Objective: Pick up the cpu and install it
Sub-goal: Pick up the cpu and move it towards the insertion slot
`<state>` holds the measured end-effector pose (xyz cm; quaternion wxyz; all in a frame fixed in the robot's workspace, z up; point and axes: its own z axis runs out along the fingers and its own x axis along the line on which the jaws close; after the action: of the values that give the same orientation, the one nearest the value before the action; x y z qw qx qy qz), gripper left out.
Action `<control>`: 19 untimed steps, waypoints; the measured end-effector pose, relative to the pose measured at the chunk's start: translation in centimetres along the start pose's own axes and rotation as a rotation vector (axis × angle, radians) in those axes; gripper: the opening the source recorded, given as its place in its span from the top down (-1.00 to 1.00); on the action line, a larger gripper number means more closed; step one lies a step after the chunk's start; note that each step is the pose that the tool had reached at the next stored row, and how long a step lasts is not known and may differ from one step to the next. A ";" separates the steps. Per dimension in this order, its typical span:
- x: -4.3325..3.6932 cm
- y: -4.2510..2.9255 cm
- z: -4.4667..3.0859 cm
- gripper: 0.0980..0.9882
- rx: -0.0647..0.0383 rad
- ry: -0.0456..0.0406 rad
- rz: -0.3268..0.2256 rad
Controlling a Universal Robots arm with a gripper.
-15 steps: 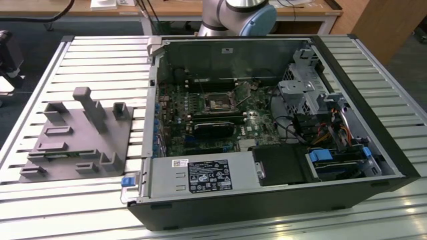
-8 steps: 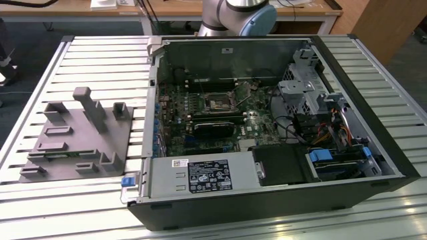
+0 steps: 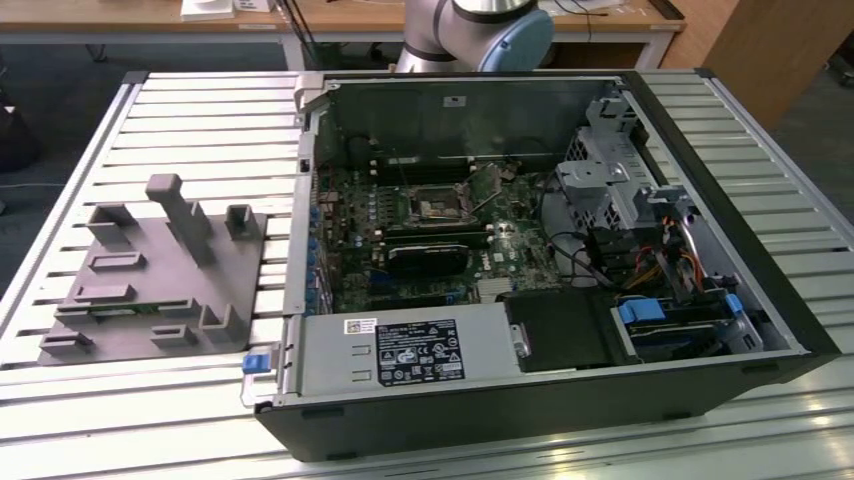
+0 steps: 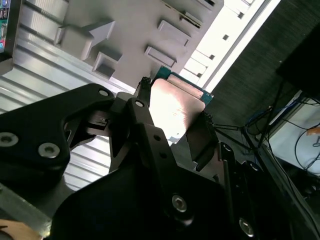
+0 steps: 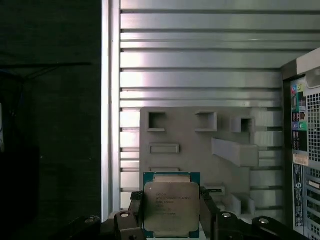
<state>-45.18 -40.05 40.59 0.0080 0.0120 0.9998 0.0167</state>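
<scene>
The cpu (image 5: 171, 204) is a flat square chip with a silvery lid and a thin green edge. My gripper (image 5: 171, 212) is shut on it, one black finger (image 5: 136, 212) on each of two opposite sides. In the second wrist view the cpu (image 4: 176, 106) shows its shiny lid between the same black fingers (image 4: 141, 112) of the gripper (image 4: 175, 102). It hangs above the grey moulded fixture (image 5: 200, 145), near the slatted table's edge. In the exterior view the dark square socket (image 3: 439, 205) lies on the motherboard inside the open computer case (image 3: 534, 400).
The grey fixture (image 3: 147, 270) with raised posts and pockets lies on the slatted metal table (image 3: 200, 110), at the exterior view's left of the case. The arm's base (image 3: 481, 25) stands behind the case. Drive cages and cables (image 3: 641, 240) crowd the case's right side.
</scene>
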 end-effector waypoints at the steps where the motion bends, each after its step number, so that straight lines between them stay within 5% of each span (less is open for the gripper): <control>1: 0.00 0.03 -0.31 0.01 0.000 0.0000 0.000; 4: -0.04 0.09 -0.99 0.01 -0.001 -0.0001 0.000; 10: -1.74 0.13 -0.97 0.01 -0.002 0.0000 0.000; 19: -3.25 0.17 -0.95 0.01 -0.002 0.0000 0.000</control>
<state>-41.94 -39.99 41.60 0.0080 0.0119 0.9997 0.0175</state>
